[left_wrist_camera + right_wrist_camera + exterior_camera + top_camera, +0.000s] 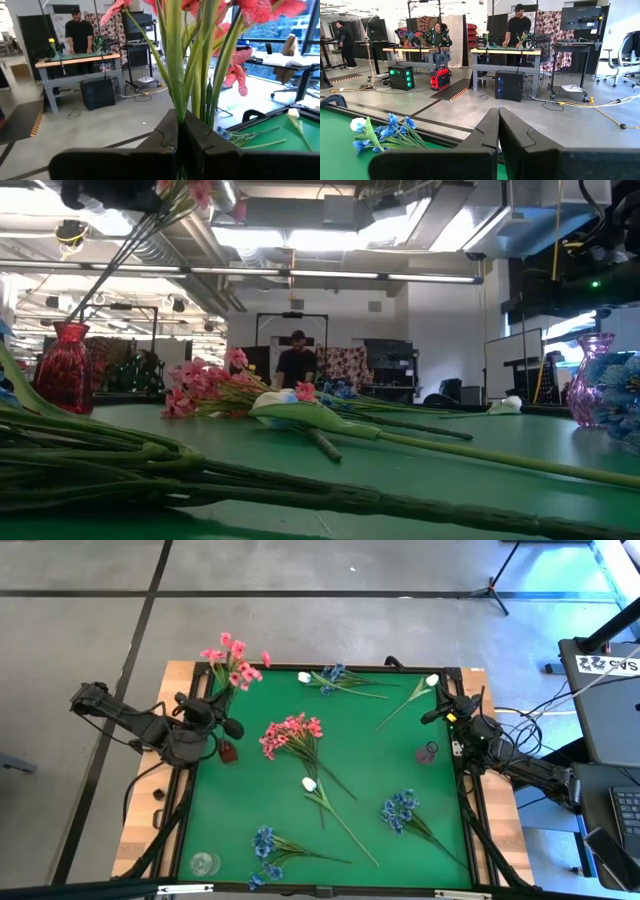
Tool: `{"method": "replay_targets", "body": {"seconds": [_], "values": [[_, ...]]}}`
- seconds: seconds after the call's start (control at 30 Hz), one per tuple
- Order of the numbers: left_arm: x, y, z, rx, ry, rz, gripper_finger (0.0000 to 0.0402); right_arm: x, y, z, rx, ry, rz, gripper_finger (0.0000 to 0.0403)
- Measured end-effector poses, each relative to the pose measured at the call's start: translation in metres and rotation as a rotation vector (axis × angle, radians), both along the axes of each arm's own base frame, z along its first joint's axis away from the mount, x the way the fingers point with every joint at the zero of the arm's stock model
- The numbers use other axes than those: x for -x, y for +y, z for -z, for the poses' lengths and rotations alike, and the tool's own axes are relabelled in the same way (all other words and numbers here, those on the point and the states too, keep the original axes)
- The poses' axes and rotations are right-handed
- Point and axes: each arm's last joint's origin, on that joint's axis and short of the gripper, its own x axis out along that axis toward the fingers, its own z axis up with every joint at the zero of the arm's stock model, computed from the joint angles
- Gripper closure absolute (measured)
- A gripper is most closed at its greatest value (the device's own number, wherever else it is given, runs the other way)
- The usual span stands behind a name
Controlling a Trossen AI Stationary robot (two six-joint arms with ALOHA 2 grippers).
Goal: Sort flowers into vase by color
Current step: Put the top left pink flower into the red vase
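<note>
We are clamping our left end effector [177, 142] on the green stems of a pink blossom sprig [233, 662], lifted at the upper left of the green-topped bench [400, 755] above a small red glass vase [228, 751]. Our right end effector [498, 131] is waiting pressed together at the right edge. Another pink blossom sprig [290, 733], blue sprigs [400, 808] and white buds [309, 783] are lying across the green.

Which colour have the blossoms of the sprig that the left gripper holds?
Pink. The sprig in the left gripper shows best in the left wrist view.
</note>
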Motion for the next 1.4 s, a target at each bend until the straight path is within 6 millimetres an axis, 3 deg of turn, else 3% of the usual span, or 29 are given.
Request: {"method": "replay_targets", "body": {"seconds": [0.17,0.43,0.73,1.4], "values": [[0.002,0.003,-0.004,-0.001,0.003,-0.017,0.0393,0.000,0.000,0.000,0.000,0.000,0.000,0.0391],[0.007,0.005,-0.026,-0.001,0.000,-0.020,0.0397,0.000,0.000,0.000,0.000,0.000,0.000,0.0391],[0.008,0.006,0.005,0.018,-0.040,-0.016,0.0396,0.000,0.000,0.000,0.000,0.000,0.000,0.0391],[0.010,-0.001,0.006,0.144,-0.148,0.132,0.0340,0.000,0.000,0.000,0.000,0.000,0.000,0.0391]]}}
